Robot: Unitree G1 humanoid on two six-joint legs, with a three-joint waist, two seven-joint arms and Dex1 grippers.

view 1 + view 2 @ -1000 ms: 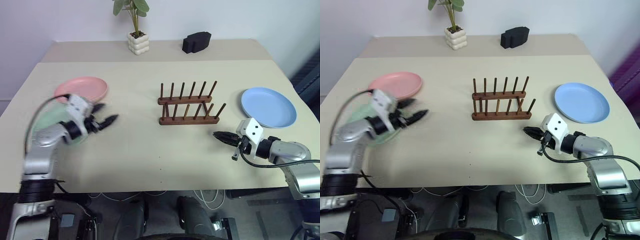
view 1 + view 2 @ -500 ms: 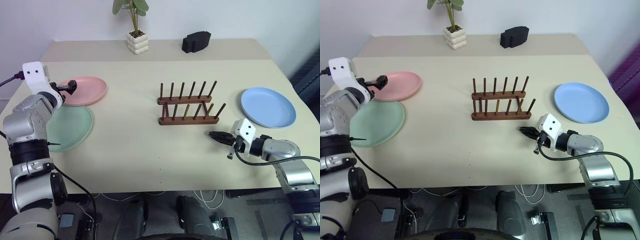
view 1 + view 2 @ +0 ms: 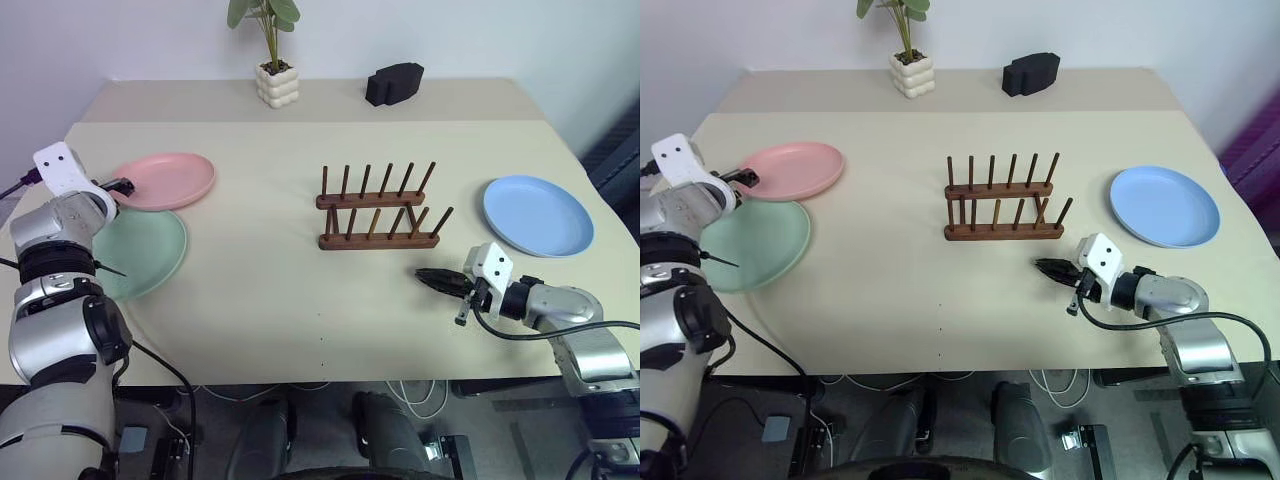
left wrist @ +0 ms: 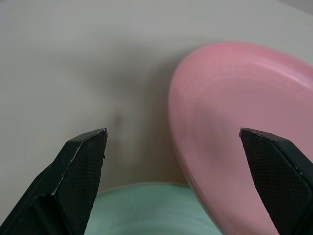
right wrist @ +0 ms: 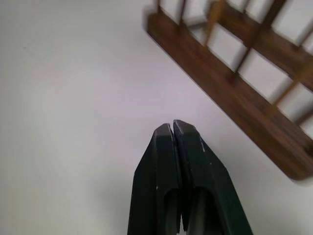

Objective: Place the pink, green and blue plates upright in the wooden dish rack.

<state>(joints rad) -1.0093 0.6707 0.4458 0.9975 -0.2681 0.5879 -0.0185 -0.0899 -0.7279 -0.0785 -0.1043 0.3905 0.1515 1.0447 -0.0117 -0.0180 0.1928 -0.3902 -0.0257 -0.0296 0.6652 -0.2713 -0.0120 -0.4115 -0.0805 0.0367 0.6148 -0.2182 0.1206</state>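
- Step in hand, as judged: the left gripper (image 4: 171,142) was lined up to take the pink plate (image 3: 163,180) by its near rim. Its fingers (image 4: 83,161) stood wide apart, holding nothing, with that rim lying between them.
- To do this well, the fingers would need to straddle only the pink rim. The pink plate overlapped the far edge of the green plate (image 3: 140,255), so a low or deep approach risked pinching both plates or dragging the green one.
- A firm bite on the rim would be advisable; the plate looked smooth and shallow and could pivot when lifted.
- The plate would then need tipping on edge before being lowered between two pairs of pegs of the wooden dish rack (image 3: 378,208).
- The right gripper (image 3: 432,279) hovered just in front of the rack's right end, its fingers (image 5: 173,161) pressed together and empty. It would be best kept clear of the rack during the insertion.
- Position of task items: pink and green plates lay flat at the left of the desk (image 3: 300,300), the blue plate (image 3: 537,215) flat at the right, the rack empty at the centre.
- Count: plates, three (one pink, one green, one blue); racks, one, with two rows of six pegs.
- Other items at the far edge: one potted plant (image 3: 274,60), one black block (image 3: 393,83).
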